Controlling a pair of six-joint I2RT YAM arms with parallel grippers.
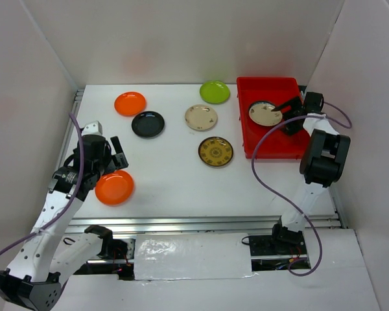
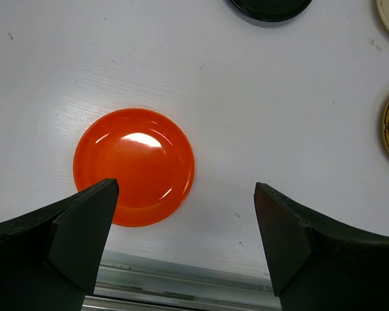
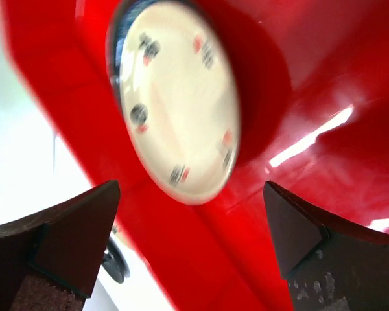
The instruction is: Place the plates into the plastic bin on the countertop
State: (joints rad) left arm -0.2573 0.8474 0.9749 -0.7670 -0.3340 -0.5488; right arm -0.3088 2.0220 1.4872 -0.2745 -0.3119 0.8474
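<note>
A cream plate with small marks (image 1: 265, 114) lies inside the red plastic bin (image 1: 275, 139) at the back right of the countertop (image 1: 175, 181). My right gripper (image 1: 285, 115) hovers open just beside it. In the right wrist view the plate (image 3: 175, 103) is blurred and free of the open gripper (image 3: 191, 194) over the bin floor (image 3: 201, 259). My left gripper (image 1: 110, 154) stands open above an orange plate (image 1: 114, 187). In the left wrist view that plate (image 2: 134, 166) lies ahead of the left finger, with nothing in the gripper (image 2: 187, 194).
On the white surface lie another orange plate (image 1: 130, 103), a black plate (image 1: 148, 124), a cream plate (image 1: 201, 117), a lime green plate (image 1: 214, 91) and a brown-gold patterned plate (image 1: 215, 151). A metal rail (image 1: 207, 223) runs along the near edge. White walls enclose the other sides.
</note>
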